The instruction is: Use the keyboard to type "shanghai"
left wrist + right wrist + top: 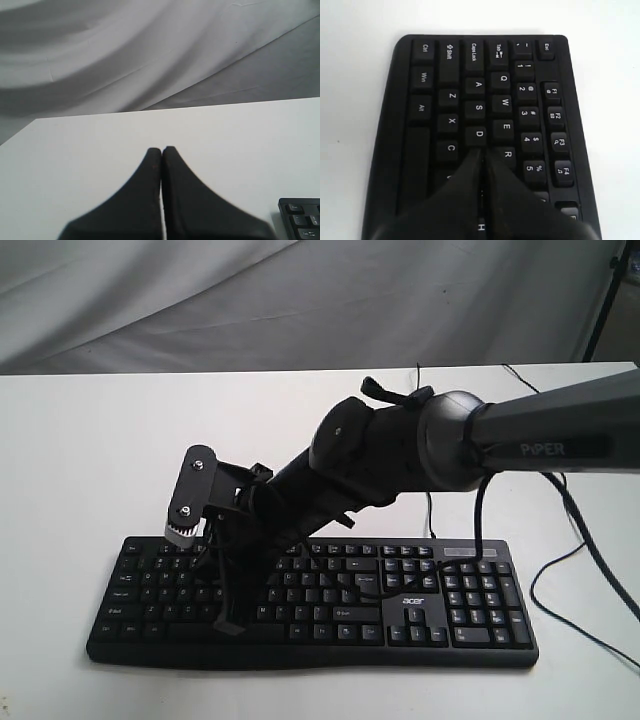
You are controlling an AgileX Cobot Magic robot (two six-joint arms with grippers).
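Black keyboard (450, 610) lies flat on a white table (60, 490).
Right gripper (482, 152), fingers pressed together, points down just beside the keyboard's D key (479, 134); left gripper (161, 150), likewise drawn together, hovers off the keyboard's Esc corner.
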